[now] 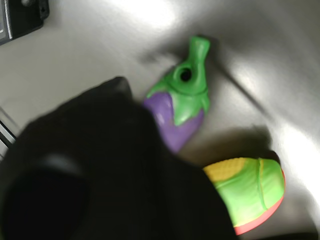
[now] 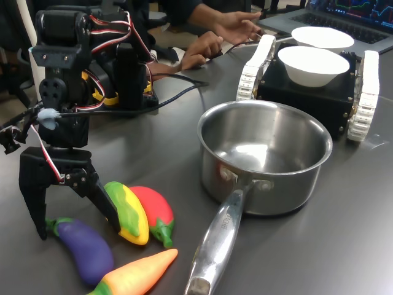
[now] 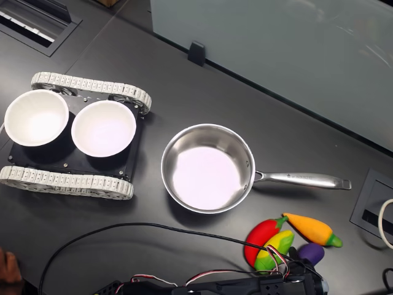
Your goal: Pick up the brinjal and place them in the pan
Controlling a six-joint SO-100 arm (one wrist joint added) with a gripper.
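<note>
End effector [image 2: 73,224] spread wide, gripping nothing, straddling the brinjal [image 2: 85,244] on the dark table [image 2: 344,246]. In the first exterior view its stem points ten o'clock, body toward four.

Your wrist view is soft only up close: the brinjal [image 1: 181,109] and the yellow-green pepper [image 1: 252,190] have clear edges, and the gripper [image 1: 100,170] fills the near field as a featureless black mass with no detail. Bright blown-out patches of glare sit on the table [image 1: 90,55] there, with dark shadows beside both toys. In both exterior views you get even, fairly bright light and sharp focus. The pan [image 2: 264,157] mirrors the room in the first exterior view, and in the second exterior view its floor [image 3: 206,175] glares nearly white. The white bowls [image 3: 103,127] are close to overexposed.
</note>
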